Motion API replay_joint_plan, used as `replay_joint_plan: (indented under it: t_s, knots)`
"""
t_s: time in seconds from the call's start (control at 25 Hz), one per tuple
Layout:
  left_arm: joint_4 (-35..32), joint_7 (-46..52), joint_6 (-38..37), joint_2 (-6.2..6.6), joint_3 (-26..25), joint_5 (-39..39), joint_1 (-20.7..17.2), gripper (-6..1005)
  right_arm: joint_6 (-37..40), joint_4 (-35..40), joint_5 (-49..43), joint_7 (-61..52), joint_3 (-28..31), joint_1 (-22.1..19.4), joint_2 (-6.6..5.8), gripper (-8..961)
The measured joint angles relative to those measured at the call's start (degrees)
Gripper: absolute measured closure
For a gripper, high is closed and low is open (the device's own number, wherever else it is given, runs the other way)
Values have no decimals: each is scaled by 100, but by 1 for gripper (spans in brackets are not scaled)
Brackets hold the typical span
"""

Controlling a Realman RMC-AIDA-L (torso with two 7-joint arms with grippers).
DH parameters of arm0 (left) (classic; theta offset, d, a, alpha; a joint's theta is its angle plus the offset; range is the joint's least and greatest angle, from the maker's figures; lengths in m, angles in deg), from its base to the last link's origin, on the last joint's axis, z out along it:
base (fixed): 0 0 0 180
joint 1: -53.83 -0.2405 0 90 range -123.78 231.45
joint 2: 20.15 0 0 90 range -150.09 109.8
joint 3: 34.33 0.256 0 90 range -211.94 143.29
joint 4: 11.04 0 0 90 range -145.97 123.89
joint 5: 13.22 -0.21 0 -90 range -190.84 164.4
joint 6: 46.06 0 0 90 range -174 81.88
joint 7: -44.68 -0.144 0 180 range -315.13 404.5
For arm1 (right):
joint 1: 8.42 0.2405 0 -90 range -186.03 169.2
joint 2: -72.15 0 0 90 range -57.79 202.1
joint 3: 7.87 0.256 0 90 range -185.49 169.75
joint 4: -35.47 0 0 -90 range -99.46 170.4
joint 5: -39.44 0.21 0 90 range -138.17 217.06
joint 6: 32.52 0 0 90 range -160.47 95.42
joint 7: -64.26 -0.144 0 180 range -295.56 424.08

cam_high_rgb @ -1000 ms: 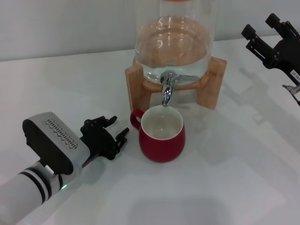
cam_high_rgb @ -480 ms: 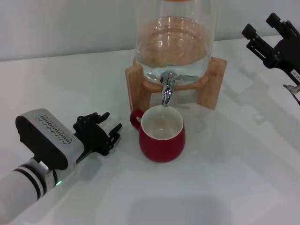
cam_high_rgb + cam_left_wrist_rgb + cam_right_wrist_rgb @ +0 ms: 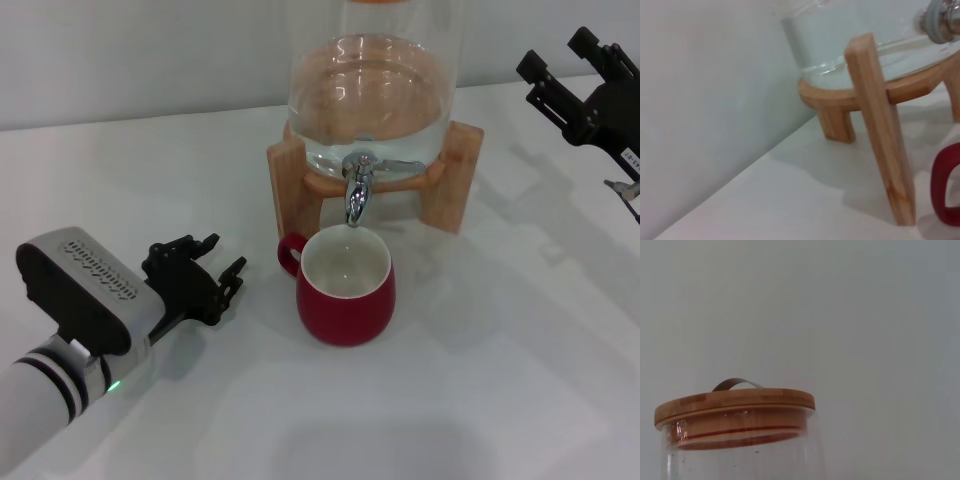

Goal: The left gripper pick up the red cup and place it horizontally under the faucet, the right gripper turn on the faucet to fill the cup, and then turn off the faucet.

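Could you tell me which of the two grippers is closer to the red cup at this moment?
The left gripper, low on the table beside the red cup on its handle side. The right gripper is raised far off, past the wooden stand.

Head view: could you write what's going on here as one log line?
left gripper: open, beside red cup, not touching | red cup: upright on table under faucet | right gripper: raised, away from faucet | water: not running

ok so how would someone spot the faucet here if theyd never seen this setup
Find the big clear glass dispenser on its wooden stand at the back of the white table. At its base, facing forward, the faucet juts out above the red cup. It is the only shiny chrome piece there.
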Motion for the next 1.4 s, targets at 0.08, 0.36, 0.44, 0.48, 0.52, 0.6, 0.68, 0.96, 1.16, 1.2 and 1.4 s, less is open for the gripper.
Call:
replay_joint_plan:
  t_s: [0.08, 0.36, 0.44, 0.48, 0.52, 0.6, 0.68, 0.96, 1.16, 1.2, 1.4]
  knots:
    - [-1, 0, 0, 1, -41, -3, -22, 580, 4, 0, 0, 0, 0, -7, 0, 126]
    - [-11, 0, 1, 7, -198, -13, -70, 580, 13, 0, 0, 0, 0, -13, -8, 126]
    - [-11, 0, 11, 7, -283, -15, -92, 580, 13, 0, 0, 0, 0, -13, -8, 126]
    - [-11, 0, 21, 8, -311, -15, -96, 579, 16, 0, 0, 0, 0, -13, -9, 126]
    - [-11, 0, 30, 8, -328, -16, -101, 579, 16, 0, 0, 0, 0, -13, -9, 126]
    - [-11, 0, 47, 8, -392, -18, -106, 579, 17, 0, 0, 0, 0, -15, -9, 126]
    - [-14, 0, 60, 8, -461, -18, -106, 579, 16, 0, 0, 0, 0, -16, -9, 126]
    - [-34, 0, 212, 6, -732, -5, -105, 578, -8, -1, 0, 13, 7, -2, -9, 126]
    - [-119, 3, 519, -9, -1045, 81, -109, 578, -12, 0, 0, 23, 36, 10, -9, 126]
    - [-141, 3, 605, -12, -1110, 143, -117, 578, -12, -1, 0, 24, 40, 11, -9, 126]
    - [-422, 3, 1207, 7, -1248, 828, -117, 577, -16, 1, 6, 12, 57, 14, -9, 126]
